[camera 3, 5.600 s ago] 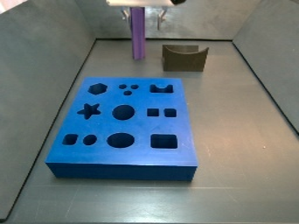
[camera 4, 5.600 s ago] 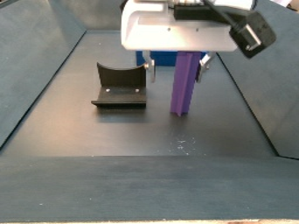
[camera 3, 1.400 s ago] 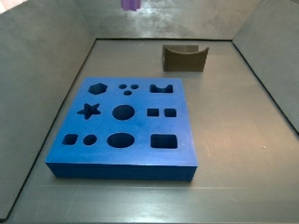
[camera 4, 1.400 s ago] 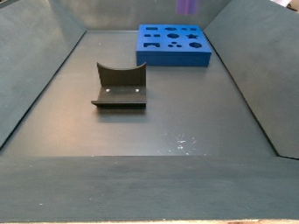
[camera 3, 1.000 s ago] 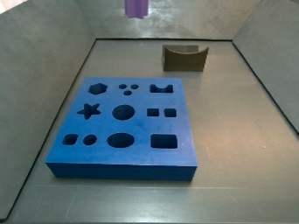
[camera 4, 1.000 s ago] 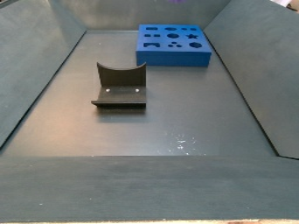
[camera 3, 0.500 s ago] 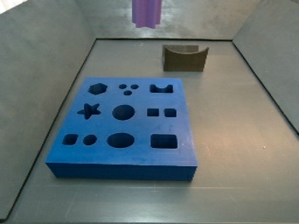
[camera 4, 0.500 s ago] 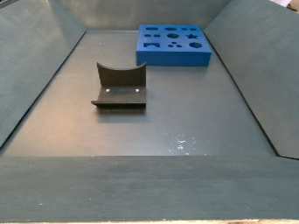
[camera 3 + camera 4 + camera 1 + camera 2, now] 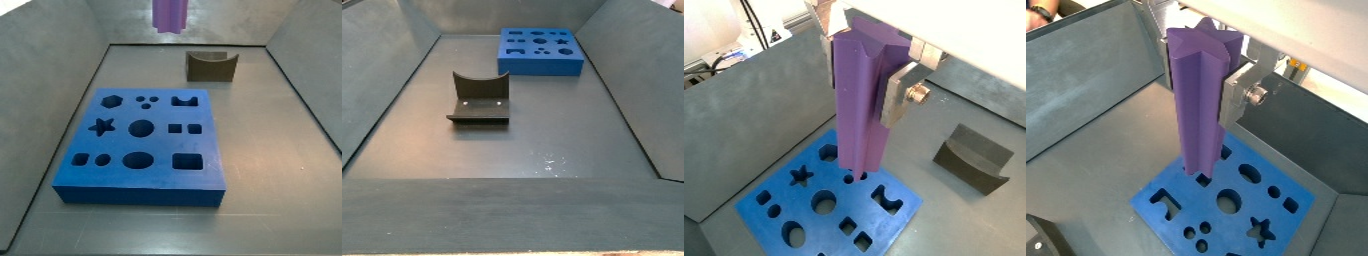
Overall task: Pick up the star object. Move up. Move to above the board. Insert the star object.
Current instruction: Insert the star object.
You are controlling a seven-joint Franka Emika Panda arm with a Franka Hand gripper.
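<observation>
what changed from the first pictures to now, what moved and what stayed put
The star object stood on the floor near the olive block, the hand already around it. It has since been lifted clear of the floor and now hangs held above the board, only its lower end showing at the top edge of a side view. The board and the olive block stayed put.

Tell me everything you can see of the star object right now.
The star object is a tall, slender light-purple prism with ridged sides and a star-shaped top end, matte and plastic-looking. It hangs upright, held near its top in the claw: a silver finger presses one side. Both wrist views show it in the air above the blue board, its lower end clear of the holes. In a side view only its lower end shows at the picture's top edge.
</observation>
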